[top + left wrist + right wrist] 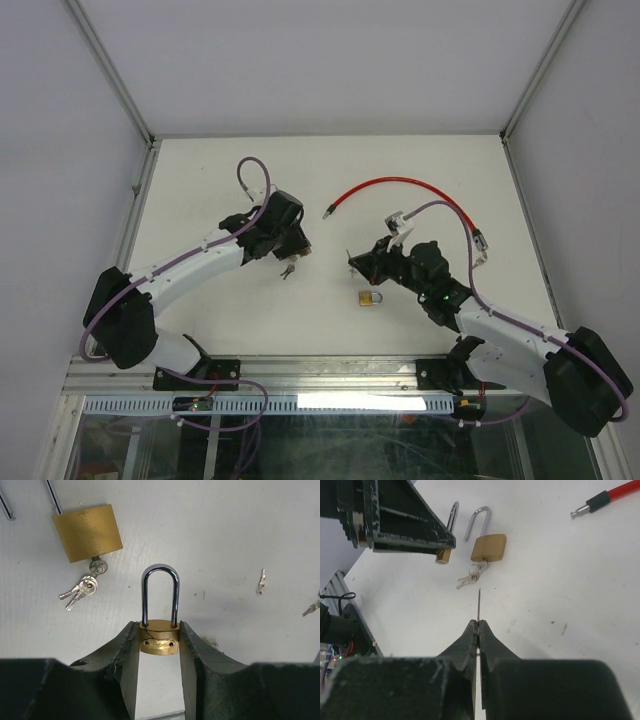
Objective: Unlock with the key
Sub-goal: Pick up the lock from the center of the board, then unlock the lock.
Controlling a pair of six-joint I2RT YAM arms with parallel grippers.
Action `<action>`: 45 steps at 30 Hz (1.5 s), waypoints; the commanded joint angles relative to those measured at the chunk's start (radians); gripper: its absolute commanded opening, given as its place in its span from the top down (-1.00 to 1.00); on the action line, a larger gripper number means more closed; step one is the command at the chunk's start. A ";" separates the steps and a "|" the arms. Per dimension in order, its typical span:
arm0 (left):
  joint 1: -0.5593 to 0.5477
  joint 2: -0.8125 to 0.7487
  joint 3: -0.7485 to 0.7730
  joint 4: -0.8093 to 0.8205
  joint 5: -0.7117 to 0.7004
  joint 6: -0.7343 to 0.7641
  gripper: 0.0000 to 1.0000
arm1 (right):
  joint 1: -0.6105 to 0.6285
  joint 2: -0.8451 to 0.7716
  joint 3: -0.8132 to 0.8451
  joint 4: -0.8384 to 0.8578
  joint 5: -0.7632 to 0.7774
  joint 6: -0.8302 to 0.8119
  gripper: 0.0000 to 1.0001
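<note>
1. The left claw (159,625) pinched the small brass padlock (159,642) by its body at lower centre of the left wrist view, shackle pointing up the frame.
2. The right claw (478,625) was pressed together on a key (479,605), seen edge-on, its tip pointing up-frame.
3. A larger padlock (87,532) lay on the bench (240,530) at upper left, with a key bunch (82,589) in its keyhole.

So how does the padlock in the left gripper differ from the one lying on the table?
The held padlock, the smaller one, is clamped in the left gripper; the table padlock lies flat. The table padlock has keys at its keyhole; the held padlock shows none. Both have brass bodies and silver shackles.
</note>
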 commanded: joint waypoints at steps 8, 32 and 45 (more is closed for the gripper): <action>0.022 -0.126 -0.061 0.183 0.077 -0.102 0.84 | 0.131 0.215 0.135 0.163 -0.064 0.014 1.00; 0.019 -0.121 -0.104 0.254 0.184 -0.077 0.93 | 0.159 0.317 0.139 0.258 0.036 0.125 1.00; 0.006 -0.123 -0.109 0.259 0.167 -0.080 0.95 | 0.158 0.318 0.142 0.246 0.064 0.148 1.00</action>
